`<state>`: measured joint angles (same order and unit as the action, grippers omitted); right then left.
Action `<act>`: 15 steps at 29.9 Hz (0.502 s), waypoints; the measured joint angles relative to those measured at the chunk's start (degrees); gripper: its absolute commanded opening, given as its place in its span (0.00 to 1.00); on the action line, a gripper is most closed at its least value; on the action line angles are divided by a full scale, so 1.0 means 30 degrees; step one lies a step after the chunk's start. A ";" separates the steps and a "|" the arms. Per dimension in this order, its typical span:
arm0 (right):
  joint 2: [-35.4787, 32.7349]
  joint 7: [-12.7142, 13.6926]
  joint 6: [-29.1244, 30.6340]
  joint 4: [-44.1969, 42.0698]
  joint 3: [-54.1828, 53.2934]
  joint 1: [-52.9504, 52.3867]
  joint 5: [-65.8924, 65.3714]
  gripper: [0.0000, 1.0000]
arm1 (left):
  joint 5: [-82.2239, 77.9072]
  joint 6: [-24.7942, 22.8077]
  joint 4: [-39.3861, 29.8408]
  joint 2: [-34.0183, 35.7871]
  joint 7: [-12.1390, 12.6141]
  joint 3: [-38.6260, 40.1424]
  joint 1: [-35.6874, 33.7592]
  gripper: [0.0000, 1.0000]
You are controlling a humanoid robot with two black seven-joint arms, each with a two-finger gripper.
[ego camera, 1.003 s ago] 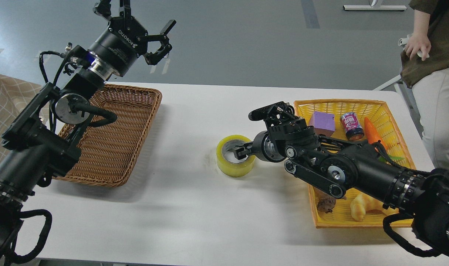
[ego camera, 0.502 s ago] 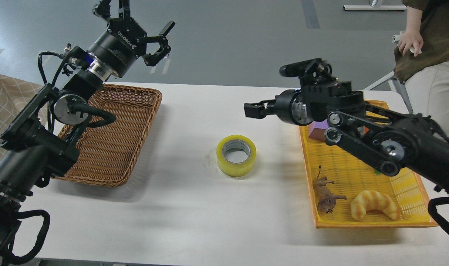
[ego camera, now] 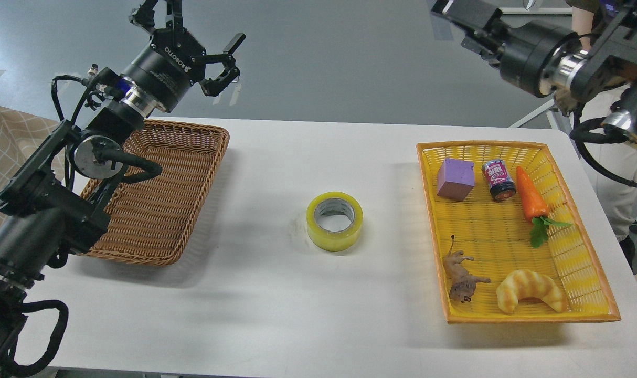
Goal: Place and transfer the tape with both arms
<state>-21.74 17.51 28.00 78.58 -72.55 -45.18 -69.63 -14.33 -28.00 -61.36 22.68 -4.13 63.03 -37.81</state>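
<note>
Left gripper (ego camera: 203, 50): raised above the far edge of the wicker basket (ego camera: 156, 194), jaws spread wide, holding nothing. The basket lies below and just nearer the viewer than these jaws; nothing shows inside it.

Tape (ego camera: 335, 221): lying flat on the white surface (ego camera: 276, 315), core hole facing up, free of both grippers. It sits well down and to the right of the left jaws, between the two baskets, and well down and to the left of the right gripper.

Yellow basket (ego camera: 512, 310): right of the tape, apart from it. Contents: purple block (ego camera: 456, 179), can (ego camera: 499, 180), carrot (ego camera: 529, 200), animal figure (ego camera: 461, 276), croissant (ego camera: 531, 291).

Right gripper (ego camera: 449, 10): high at the top edge, slightly cut off by the frame. Whether its jaws are wide or narrow cannot be told; no object is seen in them.

Assessment: the tape appears placed at the centre, with the right arm clear of it. The step in hand is judged to be the pick-up by the left arm. The next move calls for the left arm to travel right and down over the roll, keeping the jaws wide, aligning them across the wall or rim, then closing before a carry to the wicker basket.
</note>
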 measured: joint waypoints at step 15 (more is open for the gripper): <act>0.2441 0.0049 -0.0005 -0.4170 -0.6900 0.0449 1.0612 0.99 | -0.0001 0.0000 0.0001 -0.0078 0.0097 0.0003 -0.0024 0.98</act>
<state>-14.42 17.66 27.98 66.07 -93.25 -43.84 -37.80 -14.33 -28.00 -61.35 22.45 -3.84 63.04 -37.88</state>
